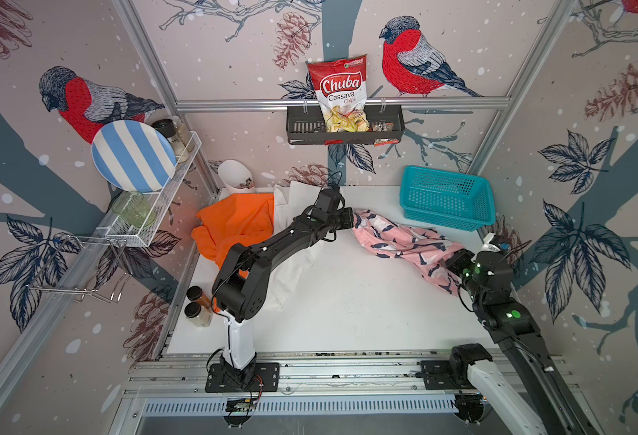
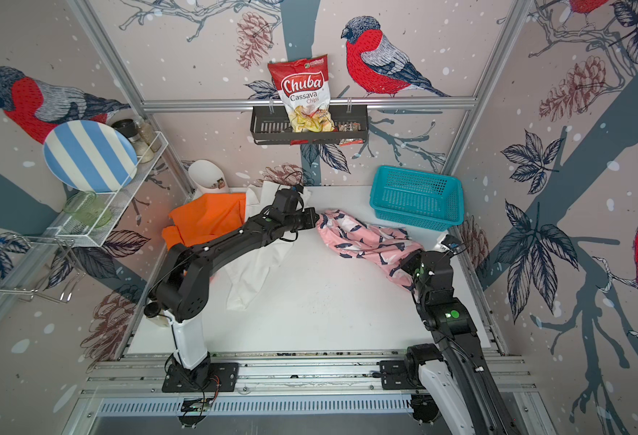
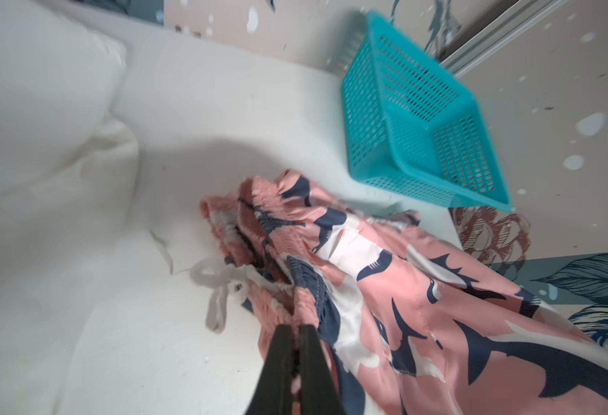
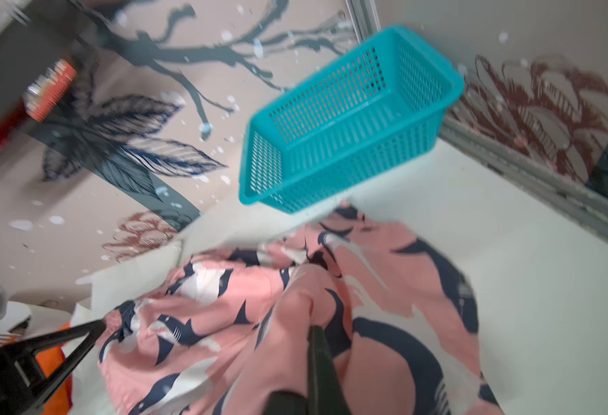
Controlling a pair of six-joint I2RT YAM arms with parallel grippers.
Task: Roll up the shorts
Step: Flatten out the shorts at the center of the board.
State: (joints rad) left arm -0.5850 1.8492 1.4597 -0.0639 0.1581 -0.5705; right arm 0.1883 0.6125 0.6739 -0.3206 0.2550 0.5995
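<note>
**Pink shorts being held at both ends**

Nearest the lens, both arm bases are being carried by the rail point(image 1: 347, 371). Just beyond, at the right side of the table point(image 1: 347, 309), the right gripper point(image 4: 313, 328) is being clenched on a leg end of the pink shorts point(image 1: 404, 241). Cloth is draping over its fingers, so the exact bite is hidden.

Farther in, the left gripper point(image 3: 295, 330) is being pressed shut on the gathered waistband point(image 3: 259, 215), beside the loose white drawstring point(image 3: 219, 284). The garment is being stretched between the two grips as a bunched, slanting band across the right half of the table. Whether its middle is resting on the surface cannot be told.

The fabric is being judged light, limp and rather slick. It will sag and crumple wherever it is not being supported, and a thin hem may slip out of a pinch. The elastic waistband is thicker and is being taken as the safest hold. For a tidy roll, the corners of waistband and hem are being favoured, with the drawstring tucked clear so that it is not being snagged.

Beyond, on the left, the white shorts point(image 2: 249, 278) are lying under the left arm, and the orange shorts point(image 1: 238, 222) are lying against them, nearer the wall. At the far right, just behind the pink cloth, the basket point(image 1: 445, 222) is standing.
</note>
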